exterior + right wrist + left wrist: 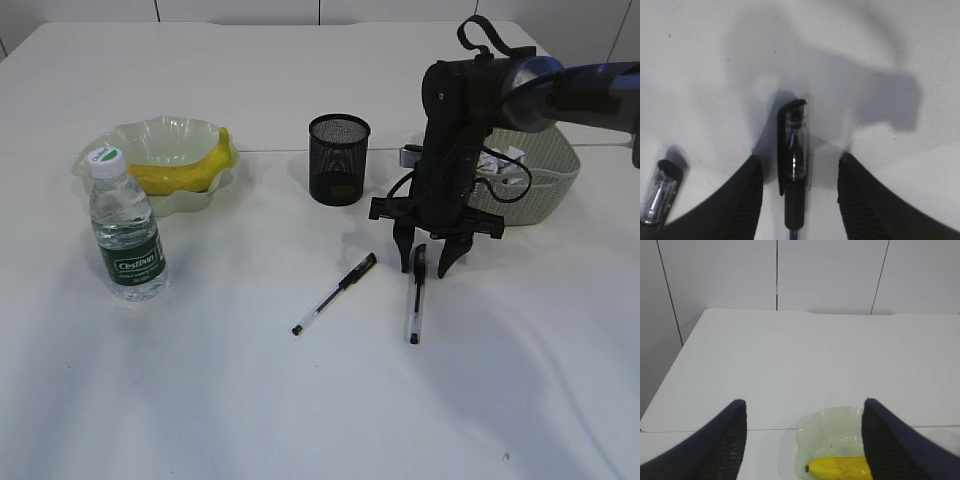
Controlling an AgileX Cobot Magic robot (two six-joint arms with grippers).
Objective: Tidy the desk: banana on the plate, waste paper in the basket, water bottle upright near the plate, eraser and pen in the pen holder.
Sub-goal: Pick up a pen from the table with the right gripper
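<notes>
While the right gripper (430,262) is hanging straight down over the white table (300,400), its two black fingers (742,200) are standing about half apart on either side of the capped end of a clear-barrelled pen with a black cap (416,296). From the wrist view the pen is lying in the gap between them and neither finger is visibly pressing on it, so nothing is gripped, it's just straddling it.

A second clear pen with a black cap (335,293) is lying at a slant just to the left of that one, apart from it. Behind them, the black mesh pen holder (339,160) is standing upright near the middle of the table. I can't spot any eraser.

Over on the right, the pale green woven basket (555,180) is sitting partly behind the arm, with some crumpled white paper (500,162) showing inside it.

On the left side, the yellow banana (185,172) is lying in the pale green wavy-edged plate (160,135), and the clear plastic water bottle with a green label (125,225) is standing upright just in front of the plate.

The left gripper (802,440) is held high and well back from that plate with its jaws spread wide and nothing between them.
</notes>
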